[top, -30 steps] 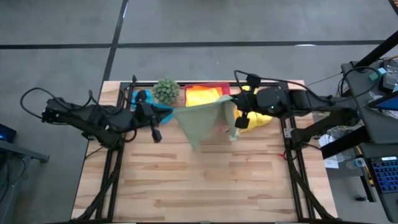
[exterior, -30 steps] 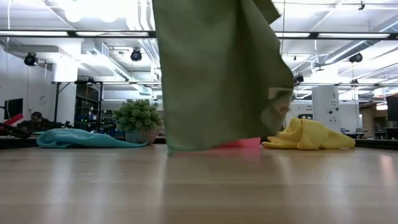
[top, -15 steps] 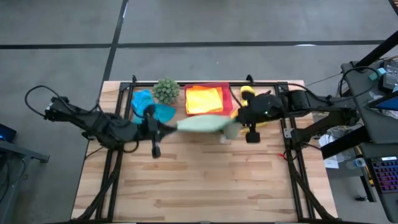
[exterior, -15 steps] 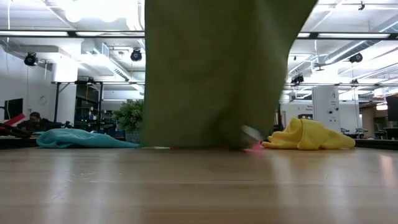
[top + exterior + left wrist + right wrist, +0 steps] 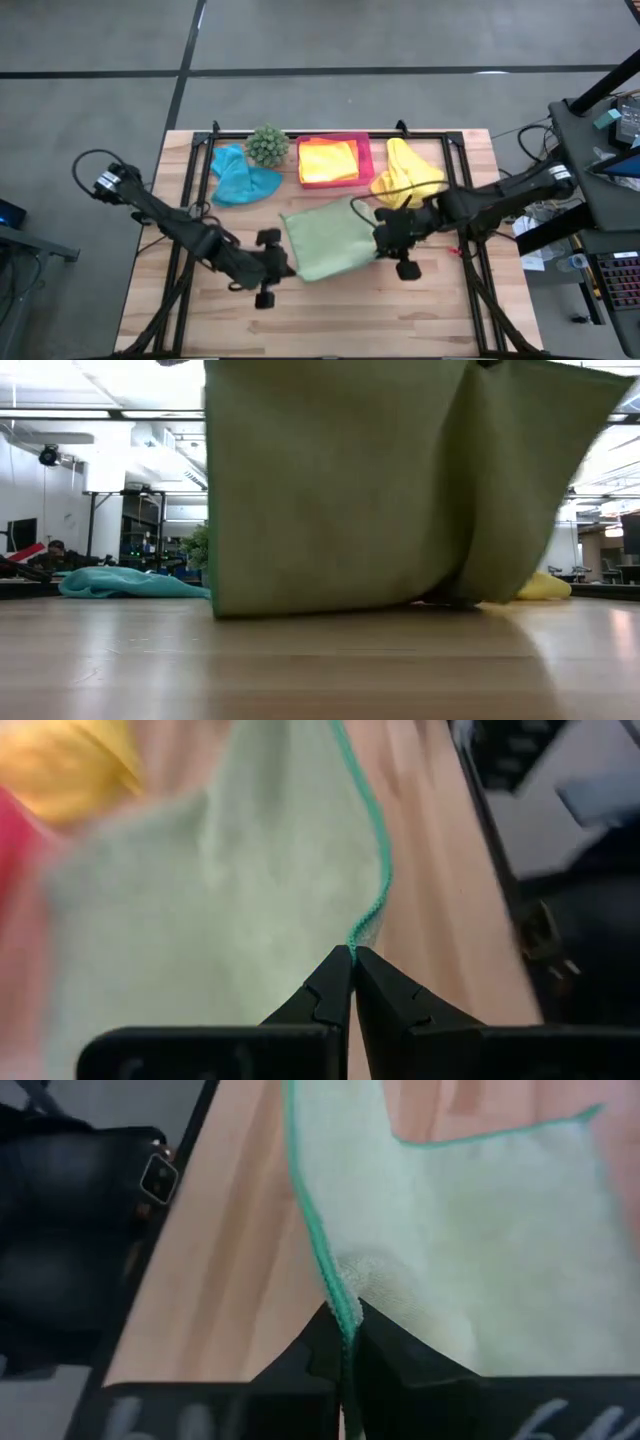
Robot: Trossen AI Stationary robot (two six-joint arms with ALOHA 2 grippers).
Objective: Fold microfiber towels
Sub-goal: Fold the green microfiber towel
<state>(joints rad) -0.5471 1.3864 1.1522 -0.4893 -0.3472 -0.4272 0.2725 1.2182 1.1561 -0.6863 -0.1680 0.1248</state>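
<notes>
L gripper (image 5: pixel 284 268) + R gripper (image 5: pixel 383 238) each pinching a near corner of light green towel (image 5: pixel 325 240), mid table, hanging between them

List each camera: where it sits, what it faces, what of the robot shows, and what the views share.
High view: above the table, looking straight down; both arms, the left gripper and right gripper holding the light green towel.
Low view: at tabletop height, looking level across; the hanging light green towel, no arm clearly.
Left wrist view: on the left arm; its fingers pinch the towel's teal-stitched edge.
Right wrist view: on the right arm; its fingers pinch another edge.
Shared: the light green towel appears in all four.
</notes>
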